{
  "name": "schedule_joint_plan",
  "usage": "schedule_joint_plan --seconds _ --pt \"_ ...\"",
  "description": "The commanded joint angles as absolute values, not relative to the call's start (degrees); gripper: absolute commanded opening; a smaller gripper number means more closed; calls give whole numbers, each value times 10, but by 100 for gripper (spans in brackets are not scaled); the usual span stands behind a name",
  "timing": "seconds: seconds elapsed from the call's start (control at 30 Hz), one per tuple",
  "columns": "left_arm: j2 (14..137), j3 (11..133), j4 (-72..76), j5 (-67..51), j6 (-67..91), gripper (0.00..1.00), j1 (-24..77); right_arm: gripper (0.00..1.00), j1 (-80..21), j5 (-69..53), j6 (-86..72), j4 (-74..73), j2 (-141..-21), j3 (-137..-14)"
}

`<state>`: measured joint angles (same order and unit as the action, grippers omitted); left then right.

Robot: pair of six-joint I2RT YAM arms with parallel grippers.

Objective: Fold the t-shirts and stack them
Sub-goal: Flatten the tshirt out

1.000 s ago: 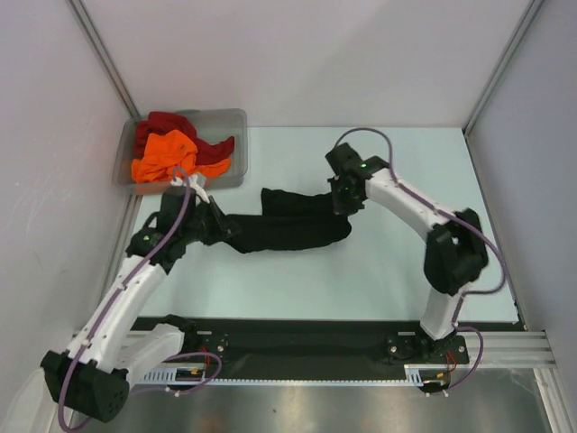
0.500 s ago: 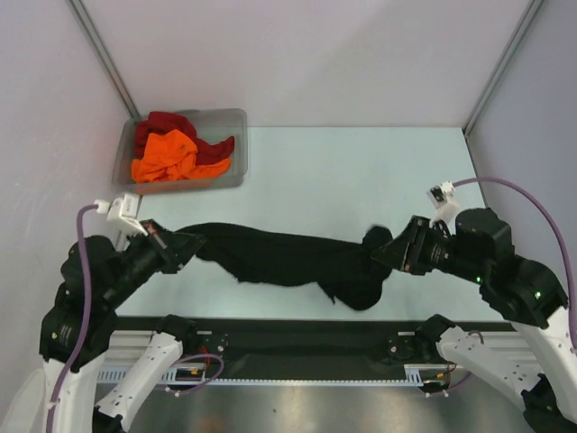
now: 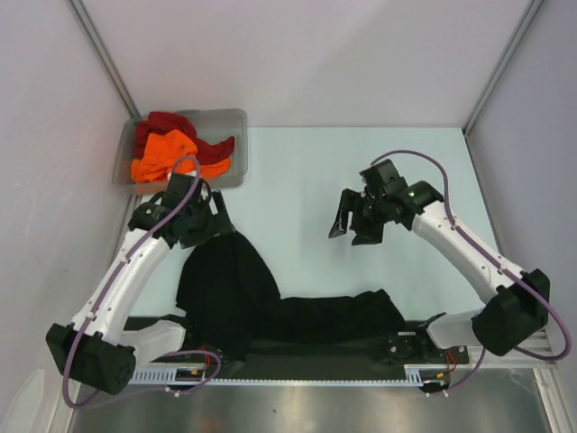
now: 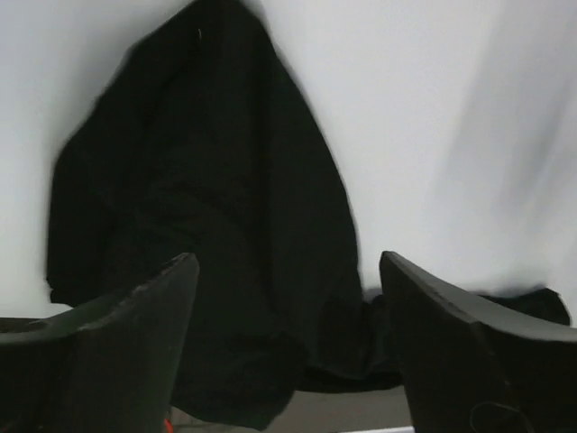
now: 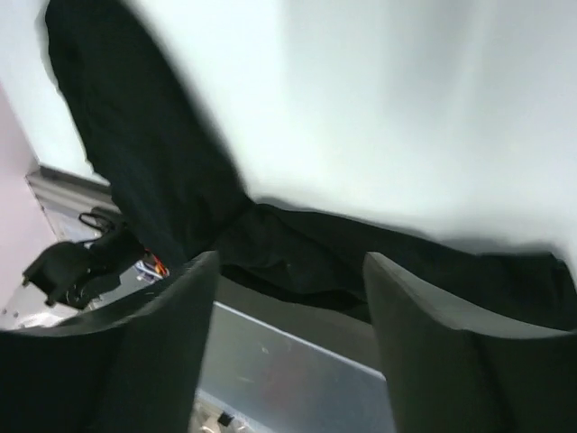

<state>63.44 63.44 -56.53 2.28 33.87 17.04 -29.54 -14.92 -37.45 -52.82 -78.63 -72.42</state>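
The black t-shirt (image 3: 225, 289) lies crumpled in an L shape, running from just below my left gripper (image 3: 219, 227) to the table's near edge and then right along it. In the left wrist view the black shirt (image 4: 207, 207) lies below my left gripper (image 4: 288, 263), which is open and holds nothing. My right gripper (image 3: 352, 230) hangs open over bare table, apart from the shirt. The right wrist view has the black shirt (image 5: 135, 135) beyond my right gripper (image 5: 290, 257). The orange t-shirt (image 3: 162, 155) and the dark red one (image 3: 167, 124) lie bunched in the bin.
The clear grey bin (image 3: 236, 115) stands at the far left corner of the pale table (image 3: 297, 171). A black rail (image 3: 306, 354) with both arm bases runs along the near edge, and the black shirt partly overlaps it. Grey walls close in on three sides.
Both grippers have opened and let go of the black shirt, which dropped from its stretched span onto the table's near edge. Both arms have swung back over the table.
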Motion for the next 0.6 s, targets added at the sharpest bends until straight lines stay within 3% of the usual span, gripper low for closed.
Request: schedule_joint_plan --seconds 0.0,0.03,0.1,0.23,0.37,0.57 --pt "580 651 -565 87 318 92 167 75 -329 -175 -352 -543 -725 -671" --pt "570 628 -566 81 320 100 167 83 -337 -177 -356 -538 -710 -639" --pt "536 597 -576 68 329 100 167 83 -352 -185 -394 -514 -659 -544" --pt "487 470 -561 -27 346 92 167 86 -403 -187 -490 -467 -569 -429" --pt "433 399 -523 -81 365 79 168 81 -409 -166 -551 -438 -515 -362" --pt "481 358 -467 -165 382 88 168 73 -412 -171 -571 -410 -545 -313"
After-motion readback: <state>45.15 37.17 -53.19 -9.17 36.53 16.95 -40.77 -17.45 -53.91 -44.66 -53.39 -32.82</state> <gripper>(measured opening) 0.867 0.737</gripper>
